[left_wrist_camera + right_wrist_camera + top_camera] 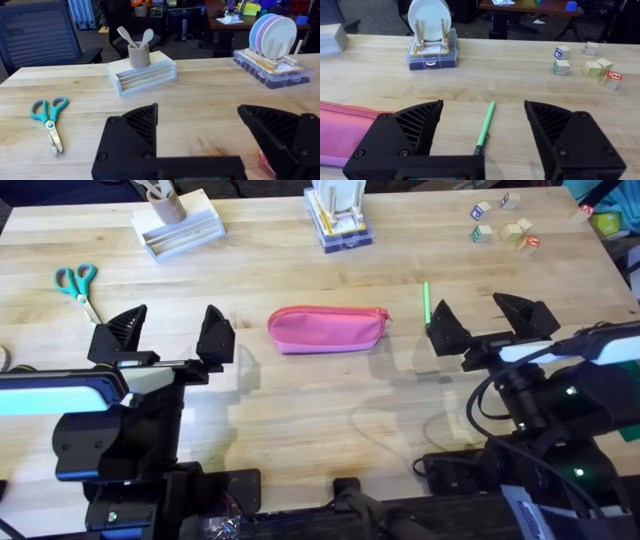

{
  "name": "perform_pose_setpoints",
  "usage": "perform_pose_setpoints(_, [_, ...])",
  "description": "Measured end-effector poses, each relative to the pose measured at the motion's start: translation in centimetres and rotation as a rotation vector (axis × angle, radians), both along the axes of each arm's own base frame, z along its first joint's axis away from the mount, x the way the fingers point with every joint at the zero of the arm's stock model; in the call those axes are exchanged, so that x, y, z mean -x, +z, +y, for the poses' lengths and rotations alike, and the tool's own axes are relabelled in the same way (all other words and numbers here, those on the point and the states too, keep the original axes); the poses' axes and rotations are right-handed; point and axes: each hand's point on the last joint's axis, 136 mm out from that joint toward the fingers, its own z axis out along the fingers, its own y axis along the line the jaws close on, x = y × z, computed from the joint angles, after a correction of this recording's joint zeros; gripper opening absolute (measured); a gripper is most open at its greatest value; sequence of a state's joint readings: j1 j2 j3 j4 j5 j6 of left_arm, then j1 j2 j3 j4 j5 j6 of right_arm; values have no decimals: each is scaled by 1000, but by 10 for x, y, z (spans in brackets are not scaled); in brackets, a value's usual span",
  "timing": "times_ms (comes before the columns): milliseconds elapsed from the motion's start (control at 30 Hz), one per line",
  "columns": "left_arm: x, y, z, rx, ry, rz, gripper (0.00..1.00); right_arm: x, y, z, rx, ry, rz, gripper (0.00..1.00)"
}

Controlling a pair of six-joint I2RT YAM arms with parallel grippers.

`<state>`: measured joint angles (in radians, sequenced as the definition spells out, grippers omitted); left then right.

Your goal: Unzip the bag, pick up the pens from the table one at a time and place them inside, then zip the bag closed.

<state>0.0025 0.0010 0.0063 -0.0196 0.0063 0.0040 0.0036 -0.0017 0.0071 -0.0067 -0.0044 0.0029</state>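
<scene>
The pink bag [327, 329] lies across the middle of the table [300, 410], its zipper closed with the pull at its right end. A green pen [426, 302] lies just right of it, pointing away from me. My right gripper [487, 323] hovers open right by that pen; in the right wrist view the pen [485, 127] lies between the spread fingers, and the bag [347, 131] shows beside them. Left of the bag my left gripper [168, 335] is open and holds nothing; a sliver of pink bag [263, 161] peeks past one finger.
Teal-handled scissors [77, 285] lie at the far left. A white tray with a utensil cup [178, 222] and a plate rack [338, 215] stand along the back edge. Small toy blocks [505, 225] are scattered at the back right.
</scene>
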Motion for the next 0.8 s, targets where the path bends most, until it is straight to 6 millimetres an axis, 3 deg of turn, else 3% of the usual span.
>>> perform_pose_setpoints(800, [0,2,3,-5,17,-7,993,0,-2,-3,5,-15,13,998])
